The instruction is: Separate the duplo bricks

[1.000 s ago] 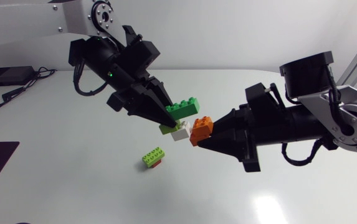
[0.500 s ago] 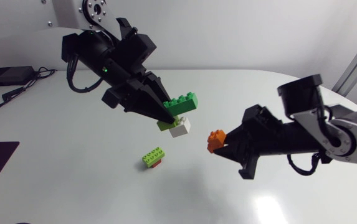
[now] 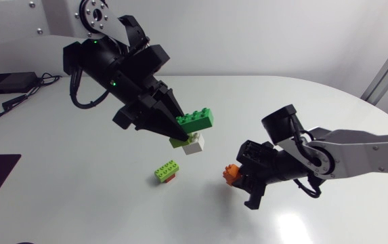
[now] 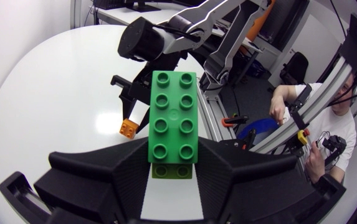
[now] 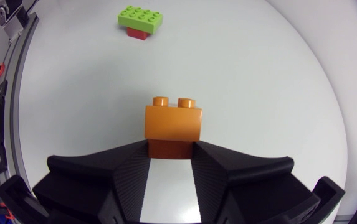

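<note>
Head view, upper left of the frame: comes in there with the left arm and keeps the left pincer clenched on a brick stack, held up above the tabletop near the middle of the frame. Carries on top of the stack a long dark green brick that juts past the fingertips, and under it a light green brick and a white brick side by side. Comes in from the right edge with the right arm, low over the tabletop, with the right pincer grasping an orange brick at the lower right of the middle. Cannot tell whether that brick touches the surface. Holds it apart from the stack, lower and further right. Leaves loose on the tabletop, left of the orange brick and below the stack, a lime brick sitting on a small red brick, touched by neither pincer. Shows at the far left edge a black box with cables.

Left wrist view: looks down on the dark green brick, eight studs in two rows, its near end set between the two fingers, with a sliver of light green just beneath. Shows ahead of the pincer the orange brick in the other arm's pincer, close to the tabletop.

Right wrist view: squeezes the orange brick from both sides between the fingers, two studs showing along its far edge. Shows well ahead of the pincer the lime brick on the red one, resting on the tabletop.
</note>
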Robot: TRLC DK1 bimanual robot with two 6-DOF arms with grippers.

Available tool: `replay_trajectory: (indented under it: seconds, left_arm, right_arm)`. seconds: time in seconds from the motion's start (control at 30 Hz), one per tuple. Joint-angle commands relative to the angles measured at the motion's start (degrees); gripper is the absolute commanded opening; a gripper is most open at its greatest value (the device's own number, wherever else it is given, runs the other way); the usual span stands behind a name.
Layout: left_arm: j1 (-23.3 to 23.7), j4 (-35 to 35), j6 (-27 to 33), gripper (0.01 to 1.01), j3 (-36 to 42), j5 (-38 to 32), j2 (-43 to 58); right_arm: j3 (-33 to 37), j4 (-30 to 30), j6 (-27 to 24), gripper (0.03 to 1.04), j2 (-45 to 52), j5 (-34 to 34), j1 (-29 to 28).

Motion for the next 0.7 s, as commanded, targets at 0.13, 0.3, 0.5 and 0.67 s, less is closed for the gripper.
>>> replay_trajectory:
  seconds: [0.13, 0.3, 0.5, 0.67]
  left_arm:
    - [-1.02, 1.62, -2.36, 0.289, -3.07, -0.67, -2.87]
    - [-1.9, 2.68, -3.51, 0.289, -3.59, -0.76, -3.23]
    - [-2.69, 3.82, -4.3, 0.29, -4.91, -1.2, -4.02]
    - [-2.52, 4.61, -4.65, 0.292, -5.97, -1.2, -4.72]
  right_arm:
    - [-0.44, 5.86, 4.12, 0.3, 2.43, -8.99, -1.07]
    - [0.35, 8.41, 4.47, 0.3, 6.3, -10.49, -1.07]
    - [0.0, 12.54, 4.91, 0.31, 11.13, -11.28, -1.07]
    - [-2.29, 16.05, 4.39, 0.31, 12.19, -11.98, -0.98]
